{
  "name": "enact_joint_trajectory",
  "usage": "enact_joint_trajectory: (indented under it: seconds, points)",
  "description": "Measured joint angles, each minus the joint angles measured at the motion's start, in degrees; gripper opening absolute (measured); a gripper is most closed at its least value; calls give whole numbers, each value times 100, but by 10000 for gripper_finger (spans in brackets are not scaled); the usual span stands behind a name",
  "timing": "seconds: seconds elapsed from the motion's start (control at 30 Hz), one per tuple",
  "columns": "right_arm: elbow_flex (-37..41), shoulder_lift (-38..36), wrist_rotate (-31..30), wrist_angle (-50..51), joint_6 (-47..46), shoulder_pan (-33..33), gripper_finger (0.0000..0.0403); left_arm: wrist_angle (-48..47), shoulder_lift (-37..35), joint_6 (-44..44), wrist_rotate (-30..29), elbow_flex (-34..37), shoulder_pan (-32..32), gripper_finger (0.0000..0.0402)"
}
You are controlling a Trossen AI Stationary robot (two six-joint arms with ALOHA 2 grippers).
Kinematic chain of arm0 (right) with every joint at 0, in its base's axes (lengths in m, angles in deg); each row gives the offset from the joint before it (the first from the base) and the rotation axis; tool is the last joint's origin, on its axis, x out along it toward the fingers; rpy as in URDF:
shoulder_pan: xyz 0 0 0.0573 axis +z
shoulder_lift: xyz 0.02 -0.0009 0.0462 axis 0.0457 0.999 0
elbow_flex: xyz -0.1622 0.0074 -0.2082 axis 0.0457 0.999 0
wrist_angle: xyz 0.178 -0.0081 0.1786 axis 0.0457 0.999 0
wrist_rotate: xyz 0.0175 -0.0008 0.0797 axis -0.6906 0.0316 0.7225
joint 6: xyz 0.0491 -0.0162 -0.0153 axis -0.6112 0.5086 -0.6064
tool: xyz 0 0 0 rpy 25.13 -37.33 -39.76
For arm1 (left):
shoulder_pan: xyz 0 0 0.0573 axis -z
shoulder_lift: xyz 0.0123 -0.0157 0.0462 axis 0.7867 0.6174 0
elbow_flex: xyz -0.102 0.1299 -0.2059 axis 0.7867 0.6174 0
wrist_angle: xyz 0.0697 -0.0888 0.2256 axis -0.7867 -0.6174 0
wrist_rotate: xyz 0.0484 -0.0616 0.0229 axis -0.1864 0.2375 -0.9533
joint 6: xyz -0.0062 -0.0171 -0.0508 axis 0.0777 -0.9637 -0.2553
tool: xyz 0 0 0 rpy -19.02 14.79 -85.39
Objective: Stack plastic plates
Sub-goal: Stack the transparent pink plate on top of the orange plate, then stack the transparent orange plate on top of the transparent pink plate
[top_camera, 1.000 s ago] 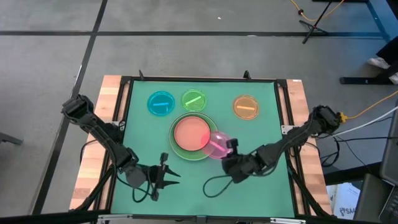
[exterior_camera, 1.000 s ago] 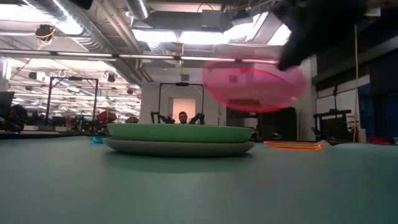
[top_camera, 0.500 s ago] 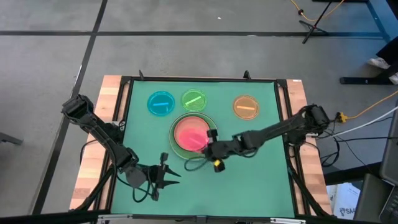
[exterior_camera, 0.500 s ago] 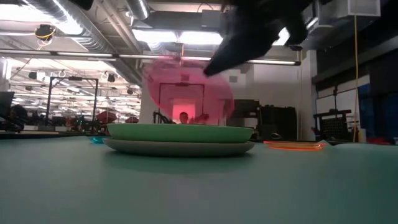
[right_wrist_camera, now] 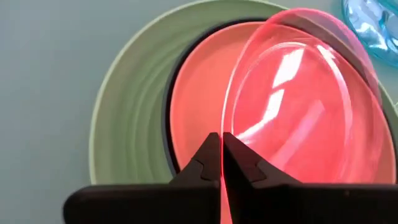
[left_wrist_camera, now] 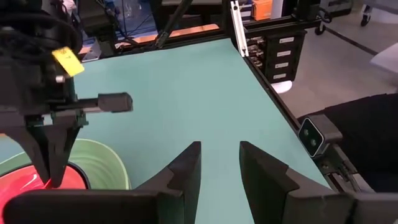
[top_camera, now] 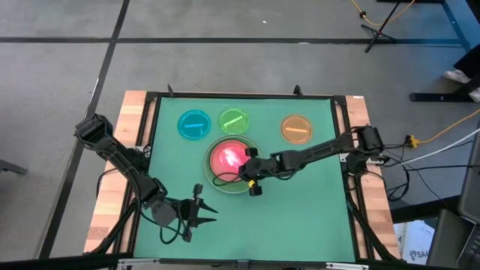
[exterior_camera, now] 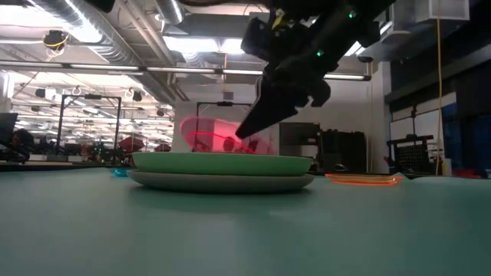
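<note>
A stack stands mid-table: a large grey plate [exterior_camera: 222, 183] at the bottom, a light green plate [top_camera: 217, 178] on it, a dark teal rim [right_wrist_camera: 169, 93] showing inside that, and a salmon plate [right_wrist_camera: 193, 106] on top. My right gripper [top_camera: 246, 166] reaches over the stack's right side, shut on a translucent pink plate [top_camera: 229, 157] tilted above the salmon one. Small blue [top_camera: 194, 124], green [top_camera: 234, 121] and orange [top_camera: 296, 129] plates lie flat toward the far edge. My left gripper [top_camera: 201, 209] waits open near the table's near-left edge. My right gripper pinches the pink plate's rim [right_wrist_camera: 225, 127] between its two fingers [right_wrist_camera: 208, 160], on the plate's right edge, coming slanting down from the table's right. The plate [exterior_camera: 215, 136] tilts over the salmon plate; whether its far edge touches it, I cannot tell.
Bare green mat [top_camera: 300, 210] lies near and right of the stack. The black frame [top_camera: 341, 112] and wooden edge strips border the mat. Cables trail by my left gripper. Room beyond the table shows in the low view.
My right gripper has carried the pink plate from the stack's near-right side toward the table's left and far edge, over the stack, and down. The plate, held higher and steeper before, now sits low over the salmon plate.
</note>
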Motion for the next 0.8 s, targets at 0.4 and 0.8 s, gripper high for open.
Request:
enact_joint_trajectory:
  seconds: [0.4,0.8]
  points:
    - [-1,241,-2,-100,-20,-64,92,-2,2,0,-2,0,0,102]
    - [-371,-678,-348,1954,-408,107,145,27,4,-22,-41,0,2,102]
